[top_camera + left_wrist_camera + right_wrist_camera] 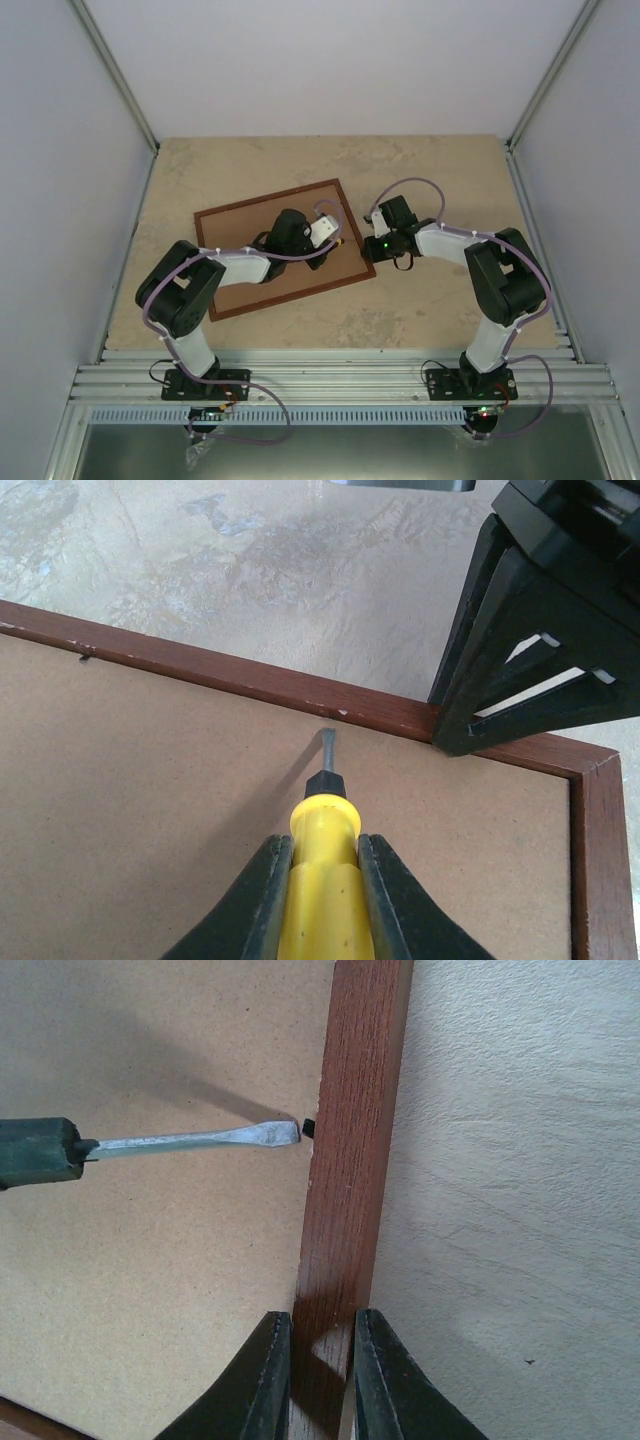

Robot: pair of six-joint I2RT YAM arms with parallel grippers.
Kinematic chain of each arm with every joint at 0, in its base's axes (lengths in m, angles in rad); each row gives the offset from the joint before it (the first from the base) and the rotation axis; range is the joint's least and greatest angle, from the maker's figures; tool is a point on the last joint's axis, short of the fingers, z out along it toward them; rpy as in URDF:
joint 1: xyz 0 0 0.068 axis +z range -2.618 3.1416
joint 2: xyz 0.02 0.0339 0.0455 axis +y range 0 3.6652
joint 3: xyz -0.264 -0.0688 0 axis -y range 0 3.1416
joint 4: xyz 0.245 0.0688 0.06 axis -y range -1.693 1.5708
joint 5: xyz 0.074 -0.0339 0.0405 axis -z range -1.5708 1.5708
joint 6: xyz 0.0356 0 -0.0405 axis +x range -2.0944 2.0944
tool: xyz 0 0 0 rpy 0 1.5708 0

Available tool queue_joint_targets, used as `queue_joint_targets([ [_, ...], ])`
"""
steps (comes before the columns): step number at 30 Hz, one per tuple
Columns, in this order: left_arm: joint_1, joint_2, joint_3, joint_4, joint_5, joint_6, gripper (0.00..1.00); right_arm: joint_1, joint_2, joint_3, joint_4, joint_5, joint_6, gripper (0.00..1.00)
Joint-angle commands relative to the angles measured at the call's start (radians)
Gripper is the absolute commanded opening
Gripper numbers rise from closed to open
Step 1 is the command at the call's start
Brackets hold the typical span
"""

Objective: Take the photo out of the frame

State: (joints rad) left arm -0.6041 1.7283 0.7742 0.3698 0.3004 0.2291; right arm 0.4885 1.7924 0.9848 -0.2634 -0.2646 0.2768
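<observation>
Frame (240, 235) edge sits pinched in right tool (320, 1328), near left tool's (322, 855) screwdriver (200, 1140) tip.

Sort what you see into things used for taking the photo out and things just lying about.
In use:
frame
screwdriver
left gripper, holding it
right gripper, clamping the frame edge

Lying about:
nothing visible besides the table

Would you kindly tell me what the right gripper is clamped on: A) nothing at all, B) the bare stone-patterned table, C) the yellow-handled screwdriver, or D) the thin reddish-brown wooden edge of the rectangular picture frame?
D: in the right wrist view the right gripper pinches the frame by its reddish-brown wooden edge, while the left gripper holds the yellow-handled screwdriver.
</observation>
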Motion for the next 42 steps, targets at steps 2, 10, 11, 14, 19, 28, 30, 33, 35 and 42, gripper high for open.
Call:
queue_joint_targets([
  [2,-0.005,0.024,0.022,-0.02,0.027,0.012,0.0,0.002,0.013,-0.028,-0.02,-0.007,-0.042,0.01],
  [10,-0.005,0.051,0.049,-0.029,0.043,0.006,0.0,0.004,0.015,-0.027,-0.02,-0.011,-0.043,0.0],
  [11,-0.005,0.053,0.051,-0.028,0.036,0.007,0.0,0.004,0.015,-0.028,-0.02,-0.011,-0.044,0.01],
  [14,-0.005,0.056,0.069,-0.045,0.026,0.001,0.0,0.005,0.015,-0.027,-0.018,-0.013,-0.044,0.0],
  [19,-0.005,0.046,0.101,-0.057,0.051,-0.033,0.0,0.01,0.02,-0.026,-0.017,-0.019,-0.047,0.01],
  [28,-0.023,0.085,0.193,-0.044,0.073,-0.172,0.0,0.016,0.03,-0.026,-0.01,-0.032,-0.048,0.01],
  [30,-0.026,0.097,0.211,-0.033,0.081,-0.21,0.0,0.016,0.03,-0.025,-0.008,-0.036,-0.047,0.01],
  [33,-0.039,0.103,0.242,-0.036,0.084,-0.247,0.0,0.018,0.033,-0.026,-0.006,-0.041,-0.048,0.01],
  [35,-0.052,0.103,0.261,-0.037,0.072,-0.265,0.0,0.019,0.034,-0.025,-0.005,-0.043,-0.048,0.01],
  [42,-0.067,0.141,0.313,-0.001,0.011,-0.324,0.0,0.025,0.036,-0.026,0.001,-0.05,-0.046,0.0],
])
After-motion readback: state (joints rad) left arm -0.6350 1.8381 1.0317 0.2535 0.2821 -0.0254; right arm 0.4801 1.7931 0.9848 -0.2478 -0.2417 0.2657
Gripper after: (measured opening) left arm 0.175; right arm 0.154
